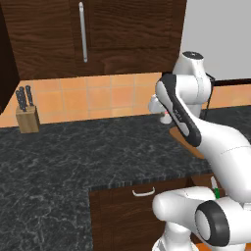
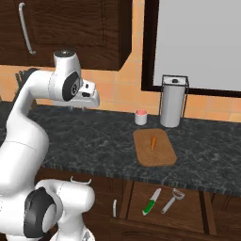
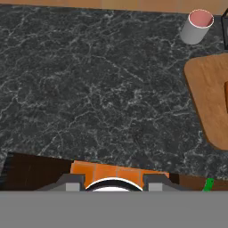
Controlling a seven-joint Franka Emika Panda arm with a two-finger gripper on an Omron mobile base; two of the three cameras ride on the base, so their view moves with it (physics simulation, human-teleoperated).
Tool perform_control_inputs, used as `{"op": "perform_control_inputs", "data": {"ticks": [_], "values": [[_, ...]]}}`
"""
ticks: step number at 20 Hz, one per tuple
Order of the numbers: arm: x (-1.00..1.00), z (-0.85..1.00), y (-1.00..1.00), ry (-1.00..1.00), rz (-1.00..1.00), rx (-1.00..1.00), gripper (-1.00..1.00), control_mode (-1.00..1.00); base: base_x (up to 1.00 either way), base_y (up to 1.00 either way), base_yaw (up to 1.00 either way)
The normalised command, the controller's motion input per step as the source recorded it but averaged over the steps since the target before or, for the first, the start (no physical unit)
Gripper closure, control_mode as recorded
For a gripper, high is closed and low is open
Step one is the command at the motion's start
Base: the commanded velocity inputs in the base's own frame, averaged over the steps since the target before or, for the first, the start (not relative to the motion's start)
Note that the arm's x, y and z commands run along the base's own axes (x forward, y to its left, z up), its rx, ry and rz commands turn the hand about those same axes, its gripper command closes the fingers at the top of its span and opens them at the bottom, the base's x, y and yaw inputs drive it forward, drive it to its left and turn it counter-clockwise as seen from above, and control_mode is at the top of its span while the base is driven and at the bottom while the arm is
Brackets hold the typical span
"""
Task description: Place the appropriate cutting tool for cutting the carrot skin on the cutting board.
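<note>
Cutting tool (image 2: 151,202): silver peeler, grey handle, wide head, in open drawer (image 2: 188,214); fingers' spread unclear.

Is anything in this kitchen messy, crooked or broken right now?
Nothing spilled or broken. The only untidy note: the drawer below the counter stands open, with a green-handled tool and a silver peeler lying loose inside. The carrot lies neatly on the cutting board.

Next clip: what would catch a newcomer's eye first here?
The white arm rears high over the dark counter, its hand hanging above bare stone, away from everything. To the right, a carrot lies on the board in front of a paper-towel roll. Below, an open drawer holds a green-handled tool and a silver peeler.
</note>
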Motion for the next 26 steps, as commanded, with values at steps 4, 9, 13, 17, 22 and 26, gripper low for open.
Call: {"op": "perform_control_inputs", "data": {"ticks": [4, 9, 13, 17, 22, 26], "values": [[-0.44, -0.04, -0.28, -0.03, -0.01, 0.0, -1.0, -1.0, 0.0, 0.0, 0.0], [-0.95, -0.48, -0.97, -0.04, -0.05, 0.01, -1.0, -1.0, 0.0, 0.0, 0.0], [-0.84, -0.55, -1.0, 0.0, -0.08, 0.0, -1.0, -1.0, 0.0, 0.0, 0.0], [-0.67, -0.66, -1.0, 0.0, -0.07, 0.0, -1.0, -1.0, 0.0, 0.0, 0.0], [-0.41, -0.62, -1.0, 0.03, -0.06, 0.0, -1.0, -1.0, 0.0, 0.0, 0.0], [-0.04, -0.72, -0.98, 0.08, -0.06, 0.0, -1.0, -1.0, 0.0, 0.0, 0.0]]}}
